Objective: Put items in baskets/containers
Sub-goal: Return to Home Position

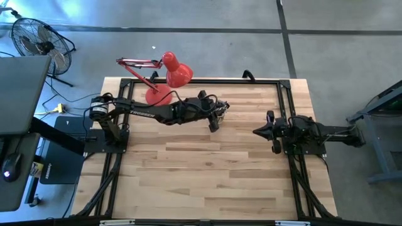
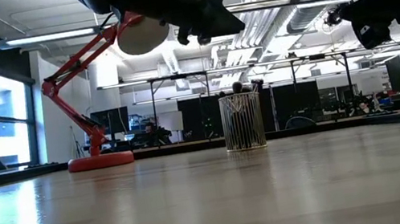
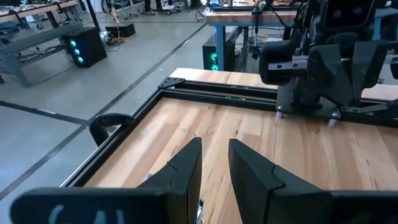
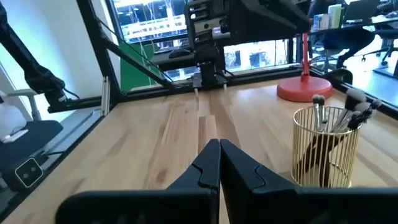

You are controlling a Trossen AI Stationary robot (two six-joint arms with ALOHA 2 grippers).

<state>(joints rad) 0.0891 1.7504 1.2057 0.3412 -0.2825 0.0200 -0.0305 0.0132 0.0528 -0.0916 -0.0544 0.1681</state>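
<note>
A gold wire cup stands on its base on the table's far middle part. Several dark brushes stand in it, tufted tips up, leaning on its rim. My left gripper is open and holds nothing. It hangs high over the cup, and in the high view it covers most of the cup. My right gripper is shut and empty, and waits above the table's right side, pointing toward the cup.
A red desk lamp stands on its round base at the far edge, left of the cup. Black frame rails run along the table's far and side edges. The near half shows bare wood.
</note>
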